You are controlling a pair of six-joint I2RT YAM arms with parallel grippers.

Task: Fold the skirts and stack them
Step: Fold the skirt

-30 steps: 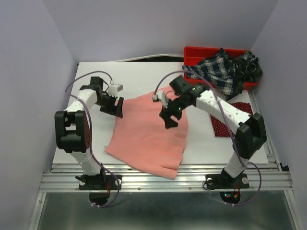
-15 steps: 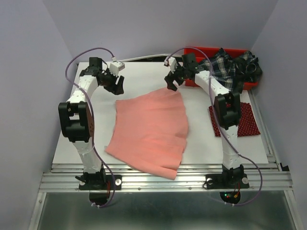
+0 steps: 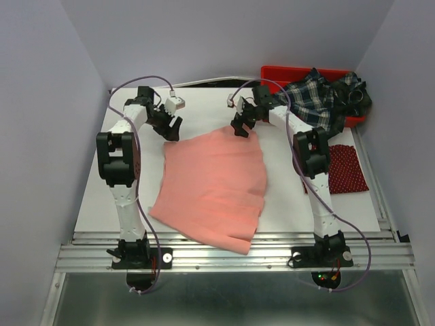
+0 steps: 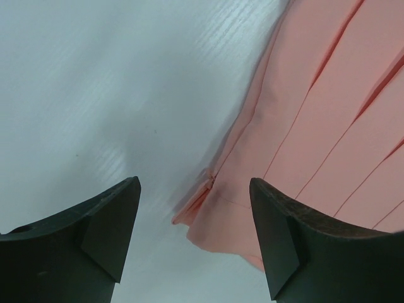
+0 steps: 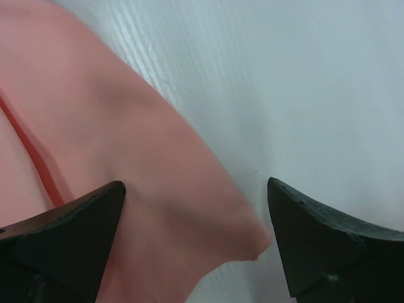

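free table (image 3: 289, 204) front right of salmon skirt (image 3: 211, 180), bin (image 3: 275, 70) back right

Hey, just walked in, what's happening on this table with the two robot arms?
Two arms are reaching for the salmon-pink skirt, spread out on the table. The left pincer and right pincer are both open, one at each far corner, gripping nothing yet. The plaid skirt is heaped in the red bin at far right; the dark red dotted skirt lies on the table's right side.
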